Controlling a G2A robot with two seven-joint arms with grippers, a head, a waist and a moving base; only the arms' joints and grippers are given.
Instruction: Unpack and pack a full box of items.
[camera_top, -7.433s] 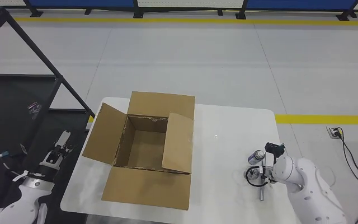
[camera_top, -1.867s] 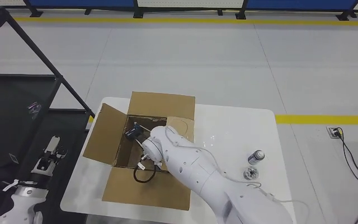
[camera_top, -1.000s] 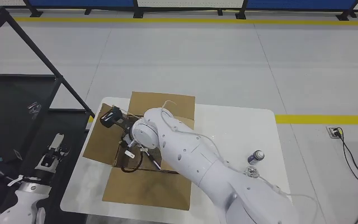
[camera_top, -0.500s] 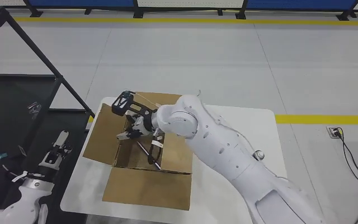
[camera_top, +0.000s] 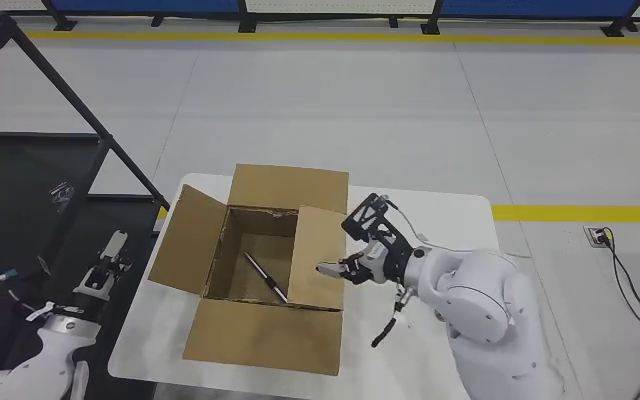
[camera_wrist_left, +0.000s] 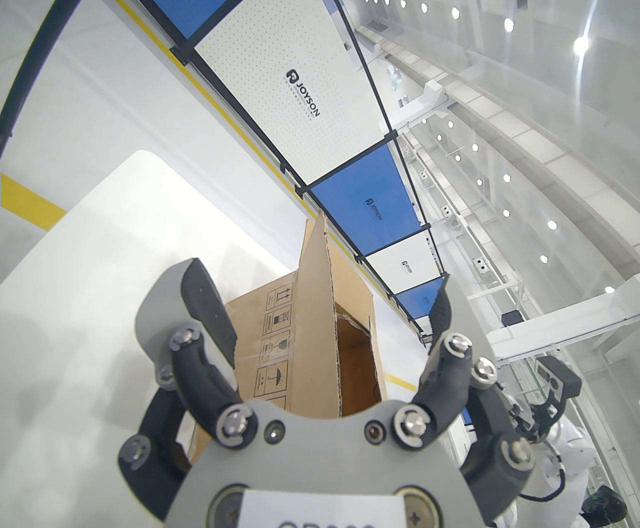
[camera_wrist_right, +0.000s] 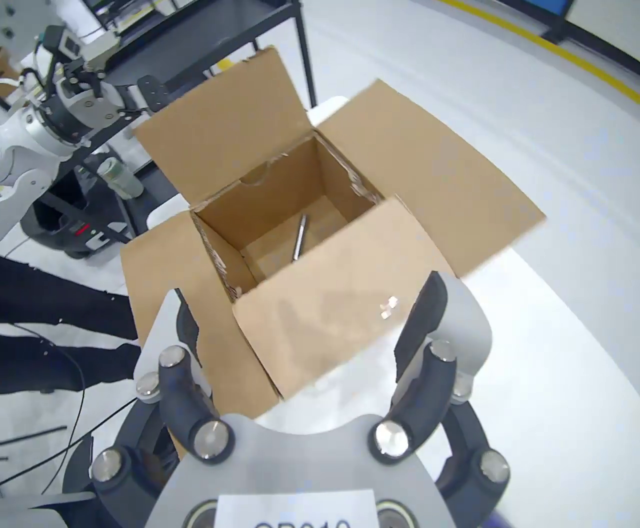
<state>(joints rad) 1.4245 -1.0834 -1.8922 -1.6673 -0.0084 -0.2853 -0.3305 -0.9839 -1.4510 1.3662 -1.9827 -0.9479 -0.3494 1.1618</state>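
Cardboard box (camera_top: 262, 335) sits upright on the left half of the white desk (camera_top: 430, 225), all four flaps open: left flap splayed outward, far flap laid back, near flap folded out flat toward the robot, right flap leaning inward over the box opening. One item inside: a thin dark metal rod (camera_top: 266, 277), lying diagonally on the box floor near the middle, also visible from the right wrist view (camera_wrist_right: 299, 237) down past the right flap. Right pincer (camera_top: 338, 272) is above the desk at the outer side of the right flap, fingertips over the middle of the flap; can't tell if it touches the cardboard. From its own camera the right pincer (camera_wrist_right: 307, 305) is spread wide, nothing in it, box (camera_wrist_right: 340, 300) directly ahead and below. Left pincer (camera_top: 117, 240) is off the desk's left edge, well apart from the box, pointing toward it; its wrist view shows the pincer (camera_wrist_left: 320, 287) released, nothing between the pads, with the box's printed side wall (camera_wrist_left: 272, 345) and the desk (camera_wrist_left: 100, 250) ahead. Black metal rack (camera_top: 100, 150) stands by the desk's far-left corner.
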